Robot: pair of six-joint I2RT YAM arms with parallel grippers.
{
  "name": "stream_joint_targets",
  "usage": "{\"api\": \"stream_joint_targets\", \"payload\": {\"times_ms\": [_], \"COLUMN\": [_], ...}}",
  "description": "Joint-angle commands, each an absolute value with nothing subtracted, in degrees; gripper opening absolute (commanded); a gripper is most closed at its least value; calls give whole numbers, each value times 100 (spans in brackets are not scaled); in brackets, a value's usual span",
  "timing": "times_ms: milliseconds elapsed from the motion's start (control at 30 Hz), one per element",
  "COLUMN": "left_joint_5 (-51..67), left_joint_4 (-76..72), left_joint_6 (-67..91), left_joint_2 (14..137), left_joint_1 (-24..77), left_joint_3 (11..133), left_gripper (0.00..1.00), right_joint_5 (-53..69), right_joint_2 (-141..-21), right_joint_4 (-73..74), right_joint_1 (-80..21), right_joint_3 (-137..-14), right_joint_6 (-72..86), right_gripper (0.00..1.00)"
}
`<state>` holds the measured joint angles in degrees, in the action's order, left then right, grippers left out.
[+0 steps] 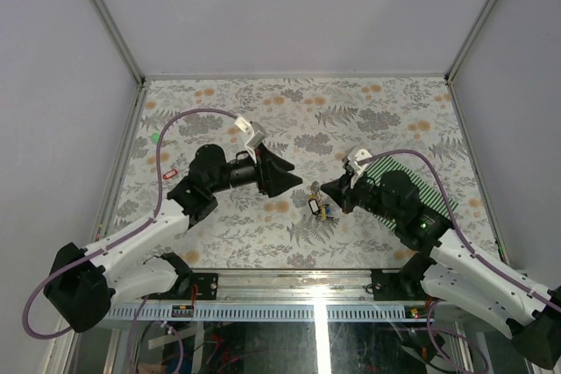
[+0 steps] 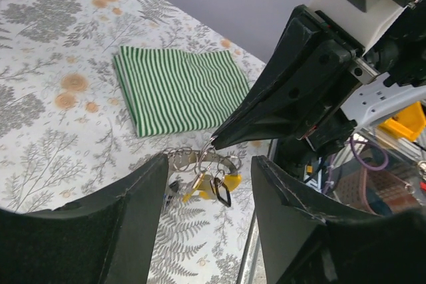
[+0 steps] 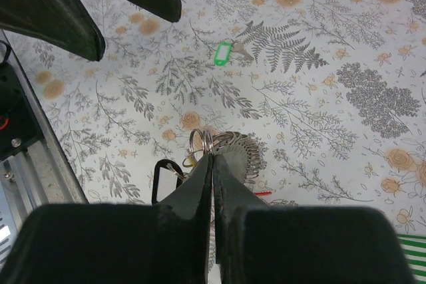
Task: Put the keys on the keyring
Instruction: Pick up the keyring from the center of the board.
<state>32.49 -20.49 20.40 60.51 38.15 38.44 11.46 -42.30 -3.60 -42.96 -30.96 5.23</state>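
Observation:
My right gripper is shut on the silvery keyring, pinching one of its small rings at the fingertips. A black tag and a yellow tag hang from the keyring. In the top view the bunch sits between both grippers. My left gripper is open, its fingers still short of the keyring and not touching it. A green key lies loose on the table, also seen at the far left. A red key lies near the left arm.
A green-and-white striped mat lies folded on the floral tablecloth under the right arm. The metal front rail runs along the table's near edge. White walls enclose the table on three sides.

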Motion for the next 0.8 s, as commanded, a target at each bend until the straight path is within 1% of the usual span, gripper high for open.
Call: {"api": "stream_joint_targets", "payload": {"times_ms": [0,133,233,533,767], "left_joint_5": [3694,3545,3517,3764,3792], "left_joint_4": [-2911,-3032,-3225,-4126,-4228], "left_joint_6": [2347,2366,2446,3001,3067], "left_joint_2": [6269,6333,6414,6753,6830], "left_joint_1": [3873,4120,4237,4313,4403], "left_joint_3": [4065,4086,4054,3998,3948], "left_gripper": [56,63,65,66,66], "right_joint_5": [1038,1015,1013,941,723], "right_joint_2": [-4051,-4144,-4178,-4207,-4141], "right_joint_4": [-962,-993,-1089,-1108,-1115], "right_joint_1": [-4265,-4260,-4266,-4266,-4264], "right_joint_3": [-3416,-3574,-3625,-3795,-3797], "right_joint_6": [839,1048,1158,1332,1428], "right_gripper": [0,0,0,0,0]}}
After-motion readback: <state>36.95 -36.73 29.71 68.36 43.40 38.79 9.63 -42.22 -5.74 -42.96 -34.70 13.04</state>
